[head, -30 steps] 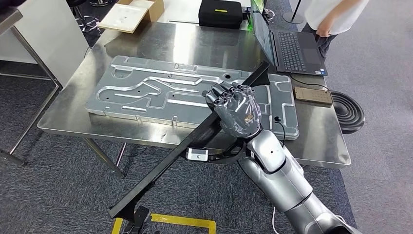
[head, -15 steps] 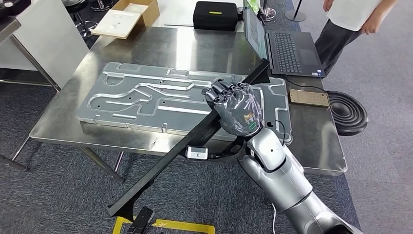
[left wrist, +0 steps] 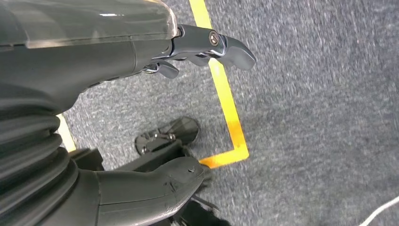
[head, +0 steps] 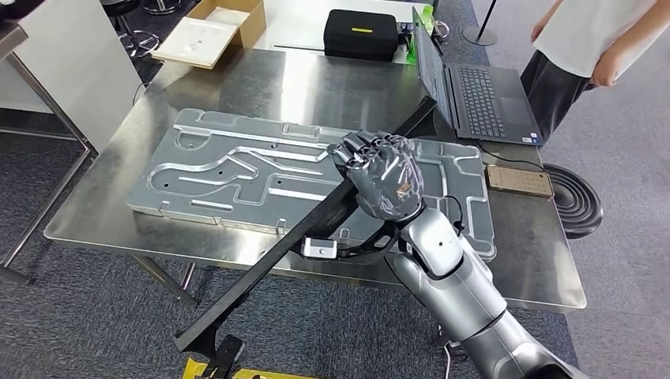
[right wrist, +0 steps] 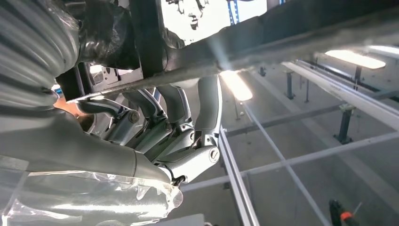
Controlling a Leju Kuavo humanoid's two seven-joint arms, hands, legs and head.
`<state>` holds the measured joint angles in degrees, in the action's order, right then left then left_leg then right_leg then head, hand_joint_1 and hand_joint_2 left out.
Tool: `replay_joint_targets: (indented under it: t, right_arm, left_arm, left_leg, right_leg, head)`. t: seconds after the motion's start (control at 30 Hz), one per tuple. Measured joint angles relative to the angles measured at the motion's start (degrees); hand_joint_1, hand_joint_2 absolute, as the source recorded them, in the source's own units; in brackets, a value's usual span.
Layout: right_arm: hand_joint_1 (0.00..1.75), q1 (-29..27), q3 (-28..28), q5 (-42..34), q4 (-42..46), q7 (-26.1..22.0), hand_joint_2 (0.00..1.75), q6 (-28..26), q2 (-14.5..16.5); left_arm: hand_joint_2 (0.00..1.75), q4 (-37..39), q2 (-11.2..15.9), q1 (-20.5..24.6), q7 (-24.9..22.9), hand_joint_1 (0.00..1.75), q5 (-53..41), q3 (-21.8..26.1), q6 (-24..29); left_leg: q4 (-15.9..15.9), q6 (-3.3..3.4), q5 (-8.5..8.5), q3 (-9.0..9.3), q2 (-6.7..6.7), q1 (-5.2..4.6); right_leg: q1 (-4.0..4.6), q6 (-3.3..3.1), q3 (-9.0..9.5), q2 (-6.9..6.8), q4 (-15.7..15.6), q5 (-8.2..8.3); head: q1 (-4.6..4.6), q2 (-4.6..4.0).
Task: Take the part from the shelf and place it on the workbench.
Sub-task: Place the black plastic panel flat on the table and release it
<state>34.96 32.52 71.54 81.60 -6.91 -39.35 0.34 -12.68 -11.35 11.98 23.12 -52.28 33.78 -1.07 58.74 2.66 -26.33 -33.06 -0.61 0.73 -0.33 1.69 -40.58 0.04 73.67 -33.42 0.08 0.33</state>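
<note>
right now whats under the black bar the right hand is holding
Under the black bar gripped by the right hand: the machined aluminium plate on the steel workbench, then grey carpet beneath its lower end. The strip of plate directly beneath the bar and hand is covered.

Plate (head: 261, 174) on workbench (head: 103, 213), laptop (head: 482, 99) behind

A large grey machined metal plate (head: 261, 170) with curved grooves lies flat. Behind it sit a black case (head: 361, 33) with a yellow stripe and an open cardboard box (head: 212, 29). An open laptop (head: 474, 99) stands to the right, with a small tan board (head: 520, 181) near it. A person (head: 589, 59) in a white shirt stands on grey carpet (head: 624, 150). Yellow tape (left wrist: 227, 99) marks the floor.
</note>
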Motion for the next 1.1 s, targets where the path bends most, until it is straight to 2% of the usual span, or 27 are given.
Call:
replay_joint_targets:
  t: [0.03, 0.07, 0.1, 0.13, 0.17, 0.2, 0.23, 0.27, 0.37, 0.43, 0.5, 0.53, 0.57, 0.6, 0.63, 0.67, 0.7, 0.77, 0.83, 0.9, 1.0, 1.03, 1.07, 1.1]
  right_arm:
    - [1.75, -0.13, 0.00, 0.00, -0.08, 0.00, 1.75, 0.01, -0.02]
    - [1.75, -0.19, -0.01, 0.00, -0.14, 0.00, 1.75, 0.01, -0.04]
    - [1.75, -0.20, -0.01, 0.00, -0.17, 0.01, 1.75, 0.01, -0.05]
    - [1.75, -0.17, -0.02, 0.00, -0.19, 0.00, 1.75, 0.01, -0.05]
    - [1.75, -0.14, -0.02, -0.01, -0.21, 0.00, 1.75, 0.01, -0.06]
    - [1.75, -0.11, -0.02, -0.01, -0.24, 0.00, 1.75, 0.01, -0.06]
    - [1.75, -0.10, -0.03, -0.02, -0.27, 0.00, 1.75, 0.01, -0.07]
    - [1.75, -0.09, -0.05, -0.03, -0.30, 0.00, 1.75, 0.01, -0.07]
    - [1.75, 0.04, -0.11, -0.05, -0.31, 0.00, 1.75, -0.01, 0.01]
    - [1.75, 0.22, -0.11, -0.13, -0.34, 0.07, 1.75, 0.05, 0.05]
    - [1.75, 0.32, -0.24, -0.57, -0.63, 0.42, 1.75, 0.42, 0.05]
    - [1.75, 0.36, -0.43, -0.98, -0.91, 0.73, 1.75, 0.81, 0.04]
    - [1.75, 0.53, -0.76, -1.55, -1.35, 1.10, 1.75, 1.40, 0.01]
    - [1.75, 0.98, -1.22, -2.31, -2.00, 1.43, 1.75, 2.18, -0.04]
    - [1.75, 1.75, -1.79, -3.23, -2.80, 1.75, 1.75, 3.11, -0.13]
    - [1.75, 2.90, -2.52, -4.35, -3.93, 2.04, 1.75, 4.23, -0.27]
    - [1.75, 4.40, -3.28, -5.52, -5.19, 2.22, 1.75, 5.38, -0.44]
    - [1.75, 7.59, -4.93, -7.73, -8.03, 2.36, 1.75, 7.48, -0.96]
    - [1.75, 10.16, -6.22, -9.03, -10.42, 2.25, 1.75, 8.61, -1.53]
    - [1.75, 11.93, -6.97, -9.66, -12.08, 2.40, 1.75, 9.31, -2.02]
    - [1.75, 14.65, -7.61, -11.58, -15.32, 3.53, 1.75, 11.91, -2.84]
    - [1.75, 15.57, -7.88, -12.36, -16.68, 3.79, 1.75, 12.69, -3.21]
    - [1.75, 16.50, -8.21, -13.00, -18.07, 3.90, 1.75, 13.25, -3.66]
    - [1.75, 17.50, -8.61, -13.45, -19.39, 3.93, 1.75, 13.59, -4.12]
  left_arm:
    - [1.75, 0.00, 0.01, -0.07, -0.03, 0.00, 0.07, 0.01, 0.03]
    - [1.75, 0.00, 0.00, -0.12, -0.05, 0.00, 0.14, 0.01, 0.06]
    - [1.75, 0.00, -0.02, -0.14, -0.07, 0.00, 0.16, 0.01, 0.08]
    - [1.75, 0.00, -0.04, -0.15, -0.07, 0.00, 0.17, 0.01, 0.09]
    - [1.75, 0.02, -0.15, -0.18, -0.07, 0.00, 0.17, 0.01, 0.09]
    - [1.75, 0.04, -0.23, -0.16, -0.09, 0.00, 0.20, 0.01, 0.12]
    - [1.75, 0.07, -0.31, -0.17, -0.12, 0.00, 0.25, 0.01, 0.16]
    - [1.75, 0.09, -0.38, -0.18, -0.16, 0.00, 0.34, 0.01, 0.20]
    - [1.75, 0.09, -0.34, -0.15, -0.26, 0.00, 0.57, 0.01, 0.32]
    - [1.75, 0.09, -0.32, 0.02, -0.17, 0.00, 0.60, 0.01, 0.42]
    - [1.75, 0.09, -0.29, 0.00, -0.02, 0.00, 0.63, 0.01, 0.45]
    - [1.75, 0.09, -0.25, -0.11, 0.07, 0.00, 0.64, 0.01, 0.44]
    - [1.75, 0.09, -0.20, -0.20, 0.15, 0.00, 0.62, 0.01, 0.39]
    - [1.75, 0.09, -0.14, -0.24, 0.24, 0.00, 0.60, 0.01, 0.31]
    - [1.75, 0.09, -0.11, -0.23, 0.32, 0.00, 0.56, 0.01, 0.19]
    - [1.75, 0.09, -0.11, -0.20, 0.39, 0.00, 0.49, -0.01, 0.03]
    - [1.75, 0.09, -0.10, -0.13, 0.45, 0.00, 0.42, -0.05, -0.09]
    - [1.75, 0.09, -0.10, -0.15, 0.52, 0.00, 0.27, -0.19, -0.27]
    - [1.75, 0.09, -0.10, -0.26, 0.56, 0.00, 0.22, -0.33, -0.34]
    - [1.75, 0.09, -0.13, -0.20, 0.61, 0.00, 0.14, -0.44, -0.40]
    - [1.75, 0.09, -0.14, -0.06, 0.73, 0.00, -0.07, -0.67, -0.61]
    - [1.75, 0.09, -0.13, -0.08, 0.74, 0.00, -0.13, -0.75, -0.72]
    - [1.75, 0.09, -0.13, -0.10, 0.74, 0.00, -0.16, -0.83, -0.84]
    - [1.75, 0.09, -0.13, -0.14, 0.74, 0.00, -0.21, -0.88, -0.97]
  left_leg:
    - [0.00, -0.01, -0.37, 0.49, -0.05, -0.02]
    - [0.00, -0.04, -0.80, 1.06, -0.14, -0.06]
    - [-0.01, -0.09, -1.24, 1.68, -0.22, -0.10]
    - [-0.05, -0.18, -1.69, 2.25, -0.30, -0.12]
    - [-0.11, -0.35, -2.08, 2.71, -0.36, -0.15]
    - [-0.20, -0.62, -2.42, 2.95, -0.43, -0.10]
    - [-0.26, -0.92, -2.62, 3.22, -0.49, -0.07]
    - [-0.25, -1.30, -2.61, 3.46, -0.53, -0.09]
    - [1.22, -2.18, -3.48, 3.53, -0.35, -0.22]
    - [6.22, -2.70, -6.03, 1.04, -0.15, -0.08]
    - [12.90, -3.24, -8.85, -3.19, -0.06, 0.12]
    - [14.72, -3.46, -9.24, -4.72, -0.02, 0.22]
    - [14.60, -3.64, -8.40, -5.34, 0.03, 0.34]
    - [12.32, -3.87, -6.35, -4.90, 0.10, 0.49]
    - [8.63, -4.05, -3.73, -3.70, 0.16, 0.67]
    - [5.07, -4.14, -1.99, -2.59, 0.19, 0.72]
    - [2.51, -3.91, -1.26, -1.81, 0.23, 0.69]
    - [1.28, -2.90, -1.08, -1.75, 0.20, 0.46]
    - [1.29, -1.77, 0.17, -1.85, 0.18, 0.47]
    - [1.01, -1.06, 0.65, -1.78, 0.22, 0.60]
    - [0.88, -0.70, 0.76, -1.77, 0.27, 0.58]
    - [0.89, -0.65, 0.72, -1.76, 0.24, 0.56]
    - [0.91, -0.61, 0.68, -1.75, 0.18, 0.55]
    - [0.92, -0.61, 0.63, -1.70, 0.08, 0.53]
  right_leg:
    - [0.00, 0.01, -1.44, 0.00, 0.69, 0.04]
    - [0.05, -0.16, -1.85, 0.00, -0.67, 1.42]
    - [0.19, -0.49, -1.31, 0.01, -3.80, 3.97]
    - [0.44, -1.02, -0.30, 0.03, -7.91, 7.21]
    - [0.80, -1.59, 0.58, 0.08, -11.17, 9.52]
    - [1.17, -2.16, 1.28, 0.15, -13.50, 10.89]
    - [1.46, -2.67, 1.58, 0.22, -14.63, 11.54]
    - [1.64, -3.05, 1.77, 0.28, -14.76, 11.32]
    - [0.99, -3.77, 3.38, 0.19, -16.06, 11.68]
    - [0.70, -4.01, 4.02, 0.09, -16.45, 11.56]
    - [0.59, -4.15, 4.12, 0.05, -16.41, 11.28]
    - [0.53, -4.12, 4.16, 0.06, -16.35, 11.14]
    - [0.43, -4.00, 4.19, 0.09, -16.21, 10.99]
    - [0.27, -3.80, 4.23, 0.13, -15.95, 10.81]
    - [0.11, -3.52, 4.21, 0.15, -15.57, 10.57]
    - [-0.01, -3.17, 4.09, 0.19, -15.03, 10.32]
    - [-0.05, -2.80, 3.80, 0.24, -14.53, 10.12]
    - [0.05, -2.01, 3.16, 0.30, -13.88, 9.94]
    - [0.02, -1.29, 2.84, 0.29, -13.63, 9.85]
    - [-0.18, -0.71, 1.92, 0.25, -11.56, 8.39]
    - [-0.41, 0.02, -2.84, 0.16, -1.55, 3.60]
    - [-0.46, 0.13, -4.13, 0.14, 0.95, 3.05]
    - [-0.47, 0.12, -4.50, 0.13, 1.45, 3.57]
    - [-0.45, -0.01, -3.84, 0.13, -0.20, 5.02]
  head:
    - [0.01, 0.00]
    - [0.01, 0.00]
    - [0.01, 0.00]
    - [0.01, 0.00]
    - [-0.03, 0.00]
    - [-0.03, 0.00]
    - [-0.03, 0.00]
    - [-0.04, 0.00]
    - [-0.01, 0.00]
    - [-0.07, 0.00]
    - [-0.11, 0.00]
    - [-0.13, 0.00]
    - [-0.13, 0.00]
    - [-0.13, 0.00]
    - [-0.13, 0.00]
    - [-0.13, 0.00]
    - [-0.12, 0.00]
    - [-0.11, 0.00]
    - [-0.11, 0.00]
    - [-0.10, 0.00]
    - [-0.10, 0.00]
    - [-0.10, 0.00]
    - [-0.10, 0.00]
    - [-0.10, 0.00]
